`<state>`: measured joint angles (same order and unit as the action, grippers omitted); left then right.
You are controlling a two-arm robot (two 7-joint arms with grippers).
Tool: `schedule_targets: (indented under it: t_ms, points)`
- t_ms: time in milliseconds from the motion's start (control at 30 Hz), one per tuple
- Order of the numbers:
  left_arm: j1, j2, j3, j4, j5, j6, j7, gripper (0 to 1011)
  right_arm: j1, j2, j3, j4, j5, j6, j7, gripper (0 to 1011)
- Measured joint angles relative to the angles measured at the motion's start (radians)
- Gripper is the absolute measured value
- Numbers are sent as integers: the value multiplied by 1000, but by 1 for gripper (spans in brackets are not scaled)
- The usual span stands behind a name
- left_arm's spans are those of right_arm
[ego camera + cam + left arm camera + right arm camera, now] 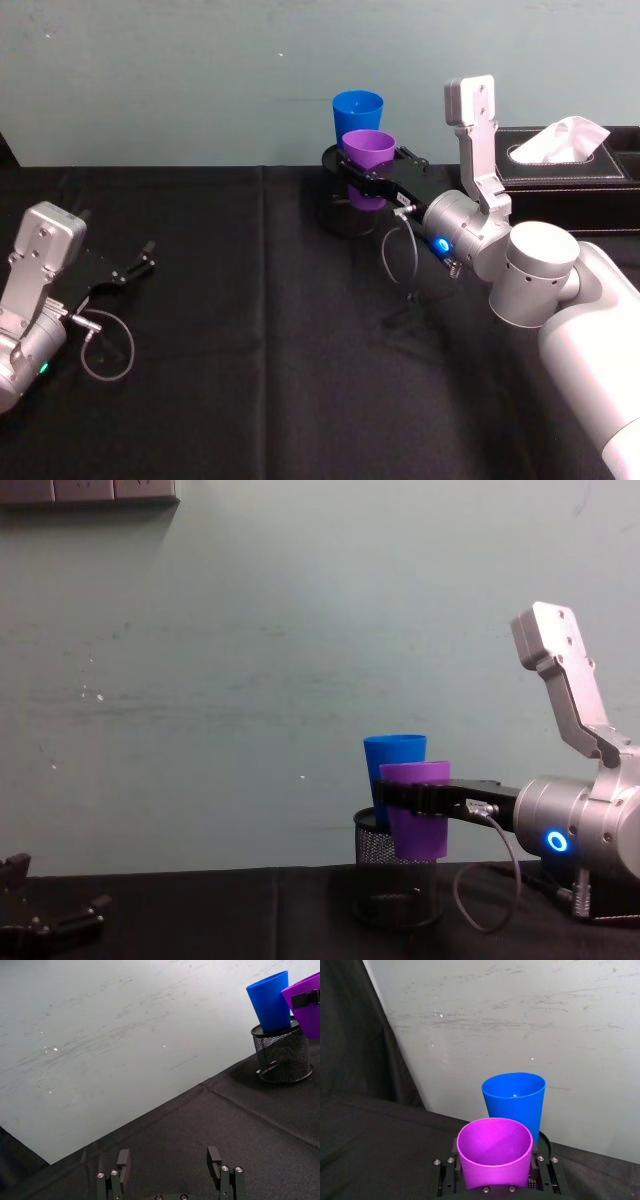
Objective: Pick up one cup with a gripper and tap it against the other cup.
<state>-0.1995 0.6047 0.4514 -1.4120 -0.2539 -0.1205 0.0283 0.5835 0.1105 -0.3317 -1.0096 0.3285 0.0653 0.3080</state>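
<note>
My right hand [368, 172] is pinching the purple cup [368, 165] around its upper wall, held in the air just in front of the blue cup [357, 112] — light, smooth plastic, so I'd grip gently. The blue cup stands in a mesh pen holder [396, 885]; both cups look empty. Left hand [128, 268] rests spread on the surface [250, 350].

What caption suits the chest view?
Right gripper holds the purple cup against the blue cup in a mesh holder.
</note>
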Motion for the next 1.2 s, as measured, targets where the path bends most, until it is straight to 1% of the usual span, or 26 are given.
schedule_targets:
  t_ms: [700, 967, 1000, 1033, 1067, 1133, 1200]
  points:
    - [0, 0, 0, 0, 0, 0, 0, 1000, -1, 0, 0, -1, 0, 0, 0, 733]
    - [0, 0, 0, 0, 0, 0, 0, 1000, -87, 28, 4, -124, -3, 16, -2, 733]
    - [0, 0, 0, 0, 0, 0, 0, 1000, -109, 35, 6, -158, -3, 18, -6, 733]
    - [0, 0, 0, 0, 0, 0, 0, 1000, -121, 39, 6, -173, -3, 20, -7, 733]
    - [0, 0, 0, 0, 0, 0, 0, 1000, -143, 46, 8, -202, -2, 22, -9, 733]
    - [0, 0, 0, 0, 0, 0, 0, 1000, -166, 52, 9, -233, -1, 24, -10, 733]
    - [0, 0, 0, 0, 0, 0, 0, 1000, -202, 62, 11, -275, 4, 24, -11, 733]
